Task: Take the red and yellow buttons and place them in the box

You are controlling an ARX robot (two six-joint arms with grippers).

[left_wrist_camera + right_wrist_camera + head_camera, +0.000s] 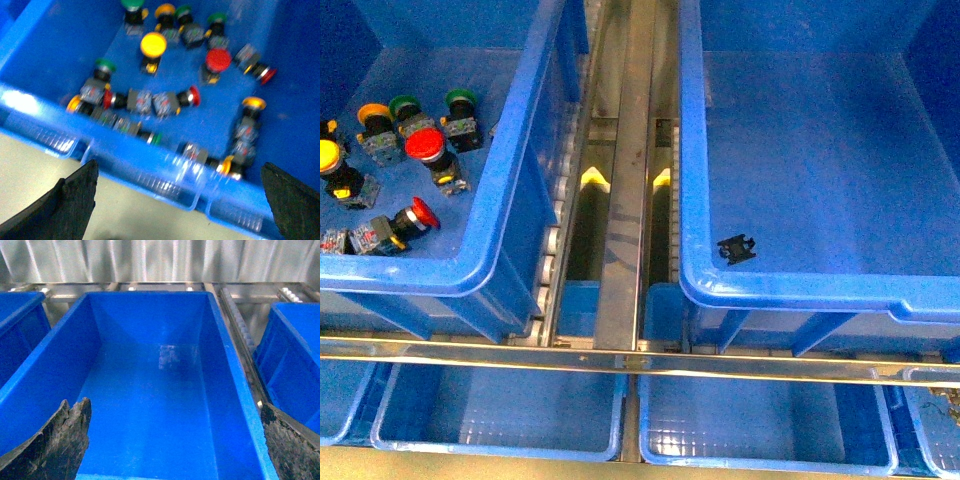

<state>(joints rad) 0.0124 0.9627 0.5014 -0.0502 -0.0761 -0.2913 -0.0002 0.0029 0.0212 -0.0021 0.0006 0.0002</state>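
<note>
Several pushbuttons lie in the left blue bin (520, 150). In the front view I see a red button (423, 147) upright, another red button (420, 215) on its side, and a yellow button (328, 155) at the left edge. The left wrist view shows a yellow button (153, 44) and a red button (218, 59) among them. My left gripper (180, 205) is open, above that bin's near wall, and holds nothing. The box (690, 150) at the right has no buttons in it. My right gripper (172, 440) is open above the box (247, 412). Neither gripper shows in the front view.
Green-capped buttons (460, 98) lie among the others. A small black part (737, 249) lies on the box floor. A metal roller rail (625, 200) runs between the bins. Shallow blue trays (500, 410) sit below a metal bar at the front.
</note>
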